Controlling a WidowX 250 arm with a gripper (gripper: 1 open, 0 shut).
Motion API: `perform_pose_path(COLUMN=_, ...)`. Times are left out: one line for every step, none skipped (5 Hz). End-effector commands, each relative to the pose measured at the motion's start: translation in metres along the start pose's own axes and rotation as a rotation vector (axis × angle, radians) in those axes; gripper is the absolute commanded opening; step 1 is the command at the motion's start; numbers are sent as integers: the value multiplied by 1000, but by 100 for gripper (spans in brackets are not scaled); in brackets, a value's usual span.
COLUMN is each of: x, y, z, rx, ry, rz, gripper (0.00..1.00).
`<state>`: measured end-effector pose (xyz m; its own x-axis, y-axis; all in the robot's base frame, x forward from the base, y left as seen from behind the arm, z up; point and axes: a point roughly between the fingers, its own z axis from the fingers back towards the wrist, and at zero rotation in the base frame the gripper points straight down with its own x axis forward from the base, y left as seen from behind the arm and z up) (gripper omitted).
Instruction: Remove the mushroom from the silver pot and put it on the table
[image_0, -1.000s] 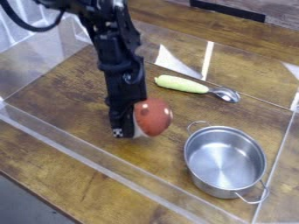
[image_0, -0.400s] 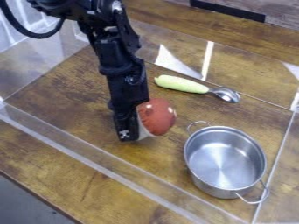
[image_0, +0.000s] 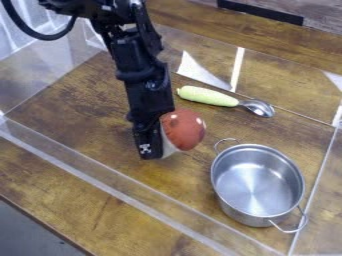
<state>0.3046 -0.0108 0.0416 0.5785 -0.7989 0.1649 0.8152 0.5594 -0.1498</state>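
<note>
The claw (image_0: 163, 138) has shifted slightly toward the pot (image_0: 257, 184), closed on the mushroom (image_0: 183, 129), which is above the desk (image_0: 80, 150), left of the pot in view.

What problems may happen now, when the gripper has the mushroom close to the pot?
The mushroom sits at the side of the gripper, cap toward the silver pot, so it might roll that way if released. Its rounded cap might also slip or turn as it meets the table.
</note>
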Motion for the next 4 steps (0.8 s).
perform_pose_path(x=8, y=4, z=3, rx=14, ry=-34, rz=-77, gripper=0)
perform_pose_path(x=9, y=4, z=4, rx=-19, ry=-39, rz=-130, gripper=0)
perform_pose_path(x=8, y=-6, z=0, rx=-41, ry=-47, rz=-170, gripper=0)
perform_pose_path(x=7, y=-15, z=0, rx=-61, ry=-54, rz=-207, gripper=0)
